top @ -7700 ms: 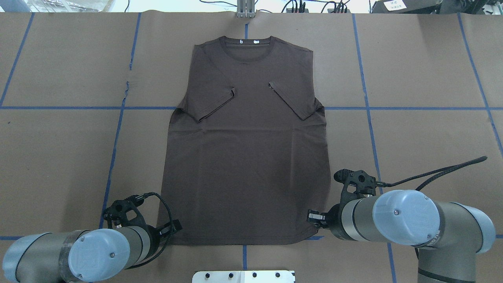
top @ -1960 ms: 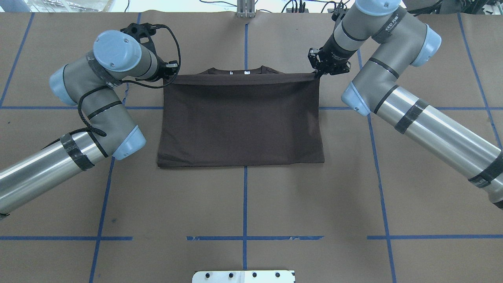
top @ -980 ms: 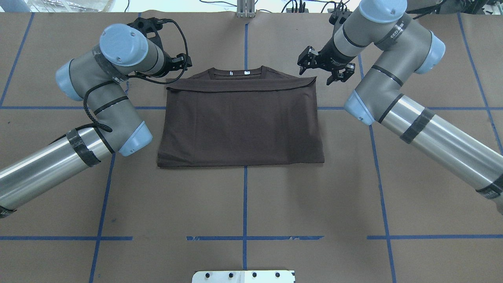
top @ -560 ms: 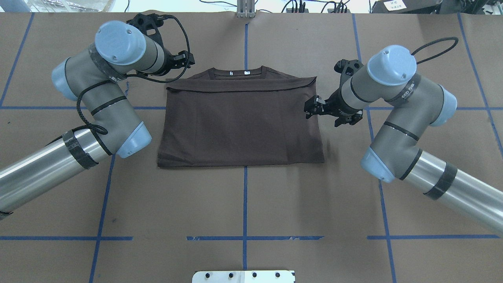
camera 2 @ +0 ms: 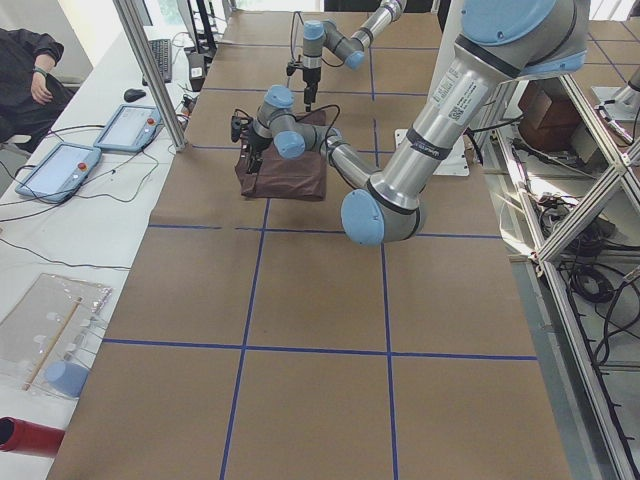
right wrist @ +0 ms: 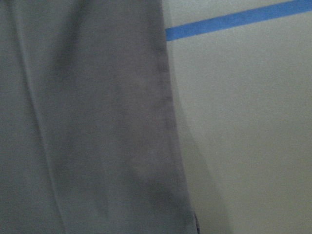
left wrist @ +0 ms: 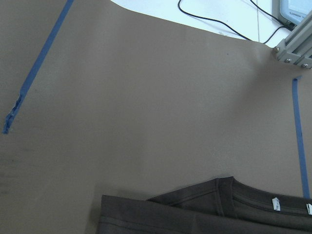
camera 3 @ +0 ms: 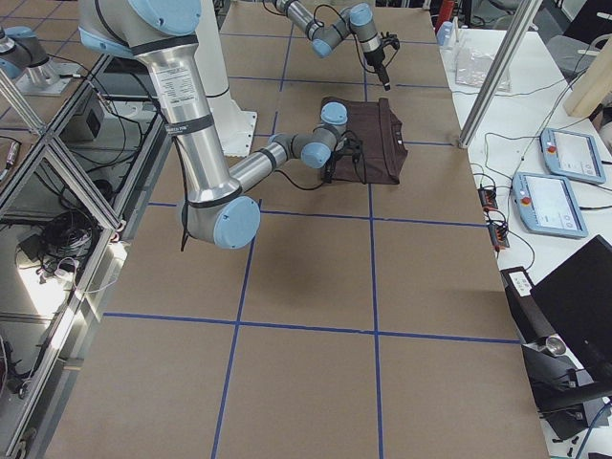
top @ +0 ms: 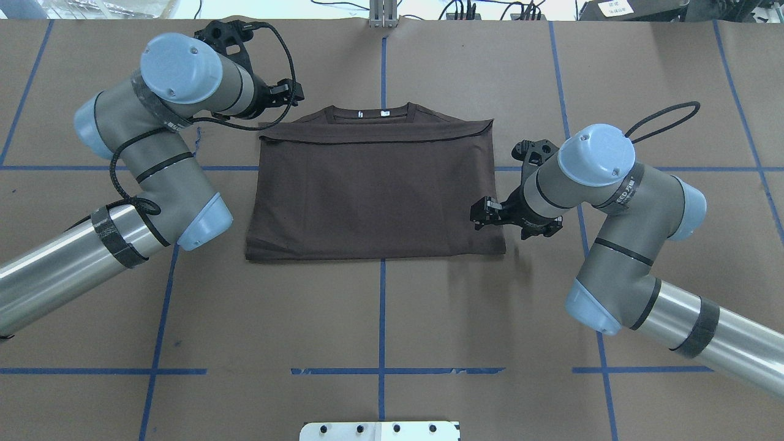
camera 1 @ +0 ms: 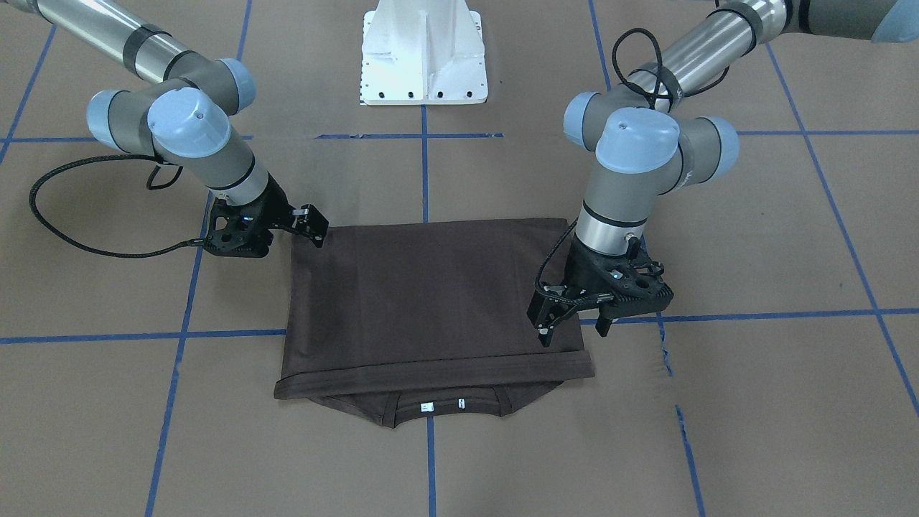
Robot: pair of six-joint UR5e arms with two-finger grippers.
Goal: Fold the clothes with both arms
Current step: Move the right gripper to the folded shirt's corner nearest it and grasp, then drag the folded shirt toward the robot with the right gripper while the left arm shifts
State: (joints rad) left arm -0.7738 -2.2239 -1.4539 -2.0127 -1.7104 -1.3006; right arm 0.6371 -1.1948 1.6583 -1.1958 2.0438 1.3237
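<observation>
The brown T-shirt (top: pixel 376 190) lies flat mid-table, folded over into a neat rectangle, with its collar (top: pixel 366 112) and white labels (top: pixel 384 113) peeking out past the far edge. Over at the shirt's right side, near the corner closest to the robot, sits the right gripper (top: pixel 479 214), fingers spread and holding nothing; whether it touches the cloth cannot be told. The left gripper (top: pixel 291 95) hangs just off the far left corner, also spread and empty. Blue tape lines (top: pixel 381 370) cross the brown paper-covered table (top: pixel 490 318).
</observation>
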